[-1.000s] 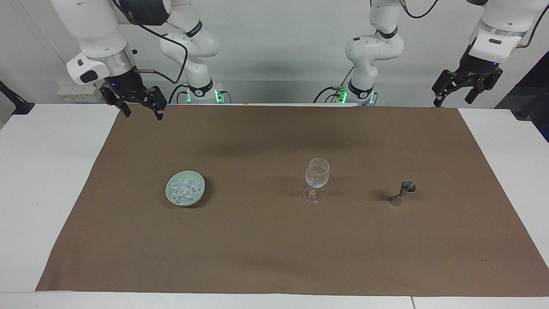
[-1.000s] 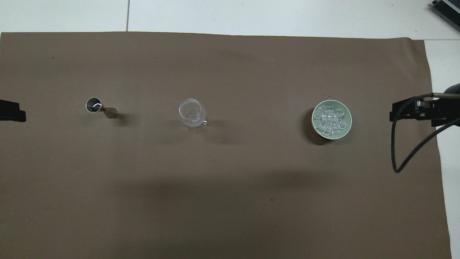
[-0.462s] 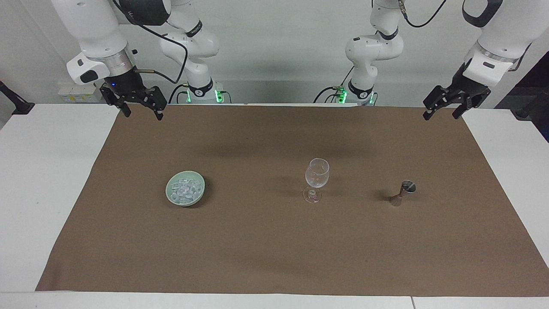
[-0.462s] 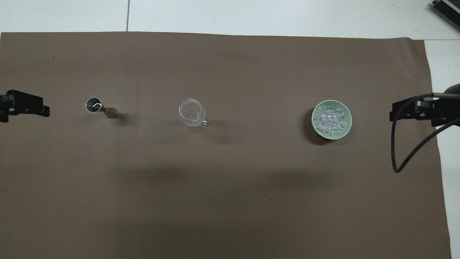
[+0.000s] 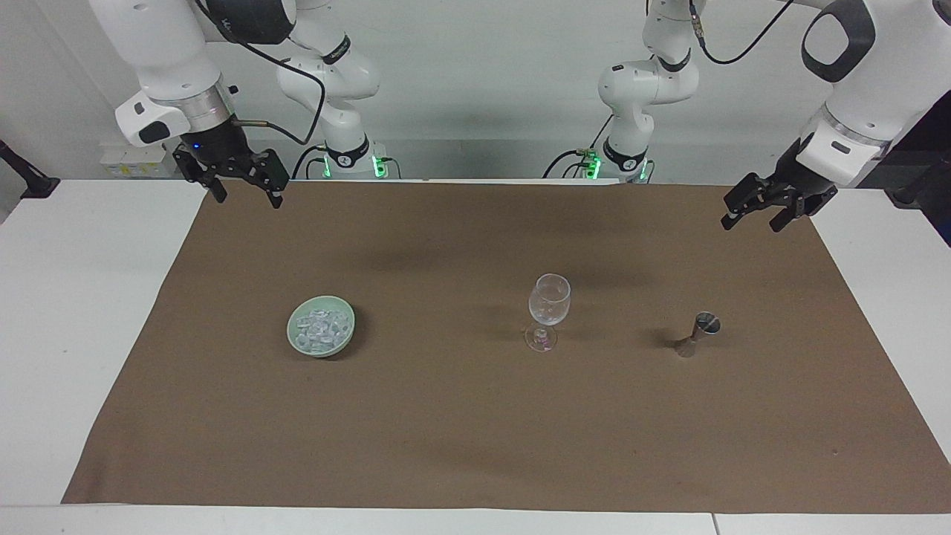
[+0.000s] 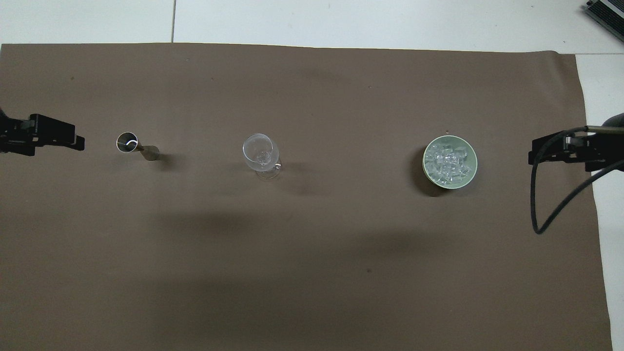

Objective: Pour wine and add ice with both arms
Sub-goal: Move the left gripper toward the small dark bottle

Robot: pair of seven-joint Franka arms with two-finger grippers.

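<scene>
The left gripper (image 5: 749, 210) hangs in the air over the brown mat (image 5: 475, 416) at the left arm's end of the table, its two fingers spread apart and nothing between them. Below it and farther from the robots stands a small metal measuring cup (image 5: 697, 334), upright and well apart from the fingers; from overhead the gripper's tip (image 6: 53, 139) points toward the cup (image 6: 127, 143) along the same line.

The right gripper (image 5: 241, 186) waits over the mat's side edge, at the right arm's end, fingers also spread and empty. The ice (image 5: 321, 328) — a heap of clear chunks — lies in a pale green bowl (image 5: 295, 343) on the mat, well apart from this gripper.

Between bowl and measuring cup a clear stemmed glass (image 5: 548, 310) stands upright, roughly mid-table. There may be a little something in its base, though that is hard to make out. All three things sit in a row across the mat.
</scene>
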